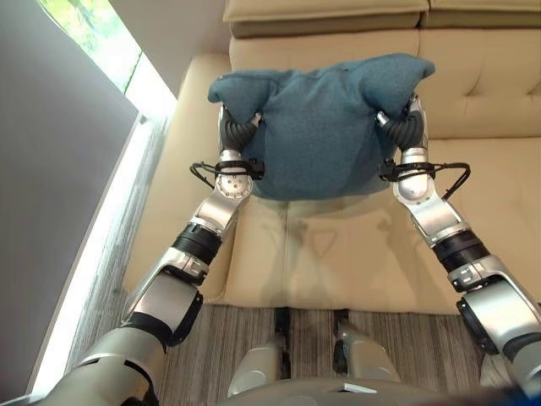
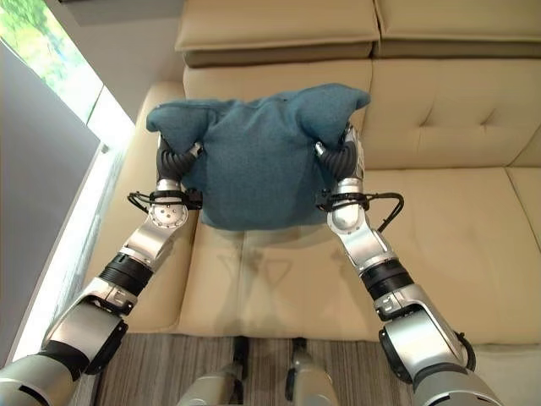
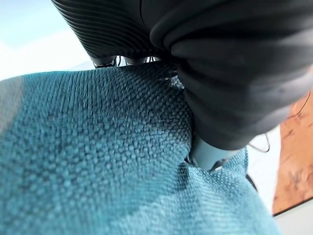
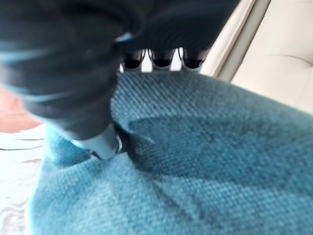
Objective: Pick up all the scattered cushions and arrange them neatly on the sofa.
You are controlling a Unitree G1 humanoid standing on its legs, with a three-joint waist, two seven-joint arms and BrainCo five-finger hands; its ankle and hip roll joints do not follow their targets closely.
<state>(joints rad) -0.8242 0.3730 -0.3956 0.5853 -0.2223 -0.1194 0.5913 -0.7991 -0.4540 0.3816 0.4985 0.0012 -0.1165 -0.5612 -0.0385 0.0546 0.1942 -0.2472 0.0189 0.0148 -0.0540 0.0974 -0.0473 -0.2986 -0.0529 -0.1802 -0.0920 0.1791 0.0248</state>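
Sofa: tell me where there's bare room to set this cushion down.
The sofa seat is bare both below the held cushion and out to the right of the right hand. The backrest behind is bare too. It is tight only on the left, where the left hand is close to the armrest.

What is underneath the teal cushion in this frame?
Below the teal cushion lies the beige sofa seat, bare where visible. The left hand and right hand grip its upper corners. The seat part directly behind the cushion is covered.
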